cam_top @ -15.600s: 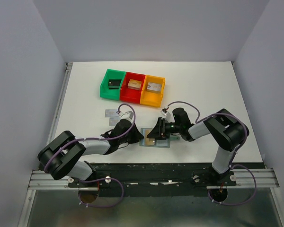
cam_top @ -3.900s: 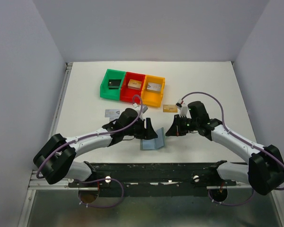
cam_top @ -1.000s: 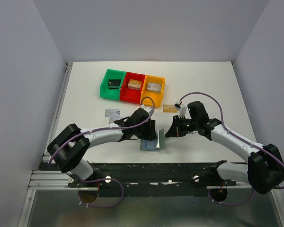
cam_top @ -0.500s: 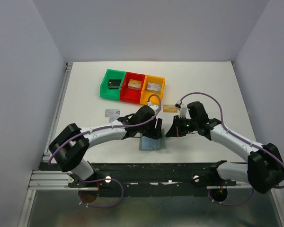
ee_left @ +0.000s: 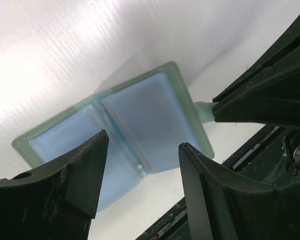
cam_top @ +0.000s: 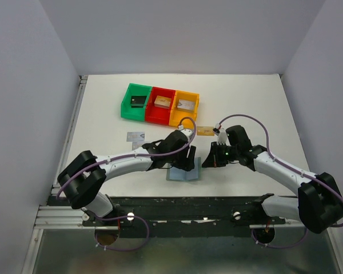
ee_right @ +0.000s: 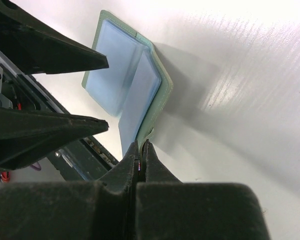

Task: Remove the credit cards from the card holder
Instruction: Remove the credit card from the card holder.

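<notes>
Near the front edge of the table [cam_top: 246, 108], between the two arms, the card holder [cam_top: 182, 174] lies open with its pale blue pockets facing up. I can see no card in the pockets from the left wrist view. One could be tucked deep inside, so I cannot tell for sure. The right gripper [ee_right: 140, 146] is pinched tight on the little side tab [ee_left: 202, 111] at the holder's right edge. The left gripper [ee_left: 142, 142] hangs just above the pockets with its fingers spread wide and nothing in them.

Three credit cards lie out on the table. Two silvery cards are far and left of the holder, and a tan-gold card [cam_top: 204, 131] is far and right of it.

What could go wrong? The tab is thin, so it might slip out of the pinch if the right arm pulls. Then the holder could flop shut. If the left fingers push down hard, they may drag the whole holder and not a card. The holder sits close to the near edge too, so a shove could knock it off.

Far back, three bins sit in a row. The green bin [cam_top: 132, 114] holds a black block [cam_top: 138, 101]. The red bin [cam_top: 158, 117] holds a tan block [cam_top: 162, 102], and the orange bin [cam_top: 182, 121] holds a grey block [cam_top: 186, 104].
</notes>
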`<action>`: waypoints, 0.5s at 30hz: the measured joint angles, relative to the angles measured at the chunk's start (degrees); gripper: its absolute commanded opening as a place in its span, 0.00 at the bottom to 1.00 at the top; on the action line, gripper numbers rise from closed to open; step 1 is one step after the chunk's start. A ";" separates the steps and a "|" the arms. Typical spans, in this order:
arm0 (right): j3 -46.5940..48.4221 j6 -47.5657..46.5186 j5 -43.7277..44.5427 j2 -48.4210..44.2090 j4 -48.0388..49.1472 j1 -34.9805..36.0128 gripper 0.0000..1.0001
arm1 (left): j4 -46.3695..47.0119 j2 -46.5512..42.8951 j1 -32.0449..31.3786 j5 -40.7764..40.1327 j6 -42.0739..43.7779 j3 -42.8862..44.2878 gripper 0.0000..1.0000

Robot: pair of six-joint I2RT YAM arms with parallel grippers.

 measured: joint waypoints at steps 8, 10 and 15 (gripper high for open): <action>0.00 0.00 -0.04 -0.42 0.02 0.00 0.00 | -0.42 -2.60 0.02 -2.82 -0.90 -2.16 0.76; 0.00 0.00 -0.07 -0.42 0.00 0.00 0.00 | -0.42 -2.47 0.00 -2.89 -0.98 -2.12 0.77; 0.00 0.00 -0.09 -0.44 0.02 0.00 0.00 | -0.44 -0.85 -0.46 -2.86 -1.05 -0.92 0.77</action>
